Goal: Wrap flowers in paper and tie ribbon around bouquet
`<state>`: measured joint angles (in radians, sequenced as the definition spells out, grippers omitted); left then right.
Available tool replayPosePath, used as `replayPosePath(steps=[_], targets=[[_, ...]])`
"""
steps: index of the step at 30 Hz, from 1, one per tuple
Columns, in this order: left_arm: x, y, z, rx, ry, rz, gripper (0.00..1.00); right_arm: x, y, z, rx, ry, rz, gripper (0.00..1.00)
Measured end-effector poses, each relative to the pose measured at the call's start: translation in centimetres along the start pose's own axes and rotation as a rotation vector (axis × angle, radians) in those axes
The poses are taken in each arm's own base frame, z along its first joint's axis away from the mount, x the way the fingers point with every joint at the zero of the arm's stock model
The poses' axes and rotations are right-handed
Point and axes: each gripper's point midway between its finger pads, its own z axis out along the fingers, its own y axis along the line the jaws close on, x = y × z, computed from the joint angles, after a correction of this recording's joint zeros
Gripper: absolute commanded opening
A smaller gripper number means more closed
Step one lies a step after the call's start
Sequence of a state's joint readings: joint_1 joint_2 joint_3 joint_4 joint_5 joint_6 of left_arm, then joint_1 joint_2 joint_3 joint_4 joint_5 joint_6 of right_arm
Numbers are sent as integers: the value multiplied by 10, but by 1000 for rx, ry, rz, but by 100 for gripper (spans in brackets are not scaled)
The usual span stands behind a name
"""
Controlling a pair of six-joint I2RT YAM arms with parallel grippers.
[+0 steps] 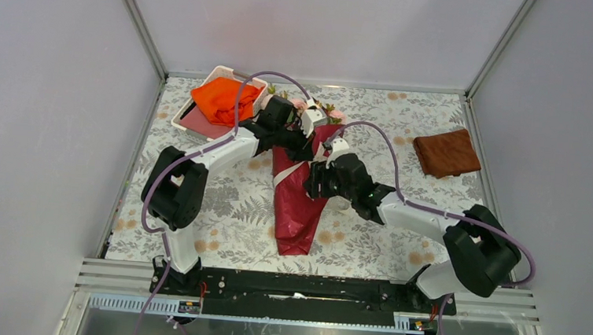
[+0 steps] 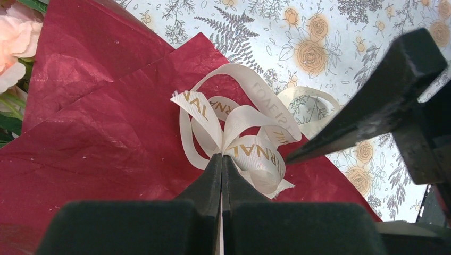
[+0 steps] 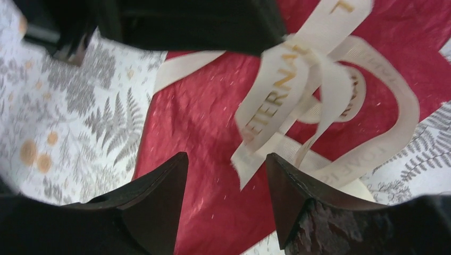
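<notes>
One bouquet [image 1: 297, 199] lies flat mid-table, blooms far, cone tip near.

Its long axis runs from the far side of the table [image 1: 227, 210] toward the arm bases, leaning slightly left at the near end. The pale pink flowers [image 2: 13, 42] point away from the arms, and the narrow tip of the single dark red paper [image 2: 95, 138] wrap points toward them. One cream ribbon [image 2: 250, 119] with gold lettering sits looped in a bow about midway along the cone. The left gripper [image 2: 221, 158] has its jaws pressed together, pinching the ribbon at the bow's centre. The right gripper [image 3: 226, 156] stands with its jaws apart, and a loose ribbon tail hangs between them, ungripped. The number of roses cannot be told. One orange cloth [image 1: 218, 99] rests in one tray [image 1: 180, 117] at far left, and one brown cloth [image 1: 446, 152] lies at far right.
</notes>
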<state>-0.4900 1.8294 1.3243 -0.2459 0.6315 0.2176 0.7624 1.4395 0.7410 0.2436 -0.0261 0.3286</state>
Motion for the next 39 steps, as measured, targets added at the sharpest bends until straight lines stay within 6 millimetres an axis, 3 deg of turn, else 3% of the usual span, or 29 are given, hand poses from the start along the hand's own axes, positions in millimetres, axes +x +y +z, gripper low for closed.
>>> replayPosePath(steps=[3,10,17,24,29,35,39], targets=[[0,1,0,-5,0,-2,0,-6,-9,13,49,-48,29,56],[-9,1,-8,-26,-18,14,0,-12,-36,22,203,-100,62,0],[-14,1,-26,-51,-16,47,0,-20,-47,7,263,-107,41,0],[-12,-1,-39,-66,6,98,0,-54,-60,-13,260,-72,6,0],[-11,-3,-43,-69,12,124,0,-67,-72,-17,266,7,-43,0],[-7,-3,-42,-65,26,119,0,-59,-72,-2,238,107,-101,0],[-8,-4,-45,-61,39,112,0,-49,-72,-2,209,149,-97,0]])
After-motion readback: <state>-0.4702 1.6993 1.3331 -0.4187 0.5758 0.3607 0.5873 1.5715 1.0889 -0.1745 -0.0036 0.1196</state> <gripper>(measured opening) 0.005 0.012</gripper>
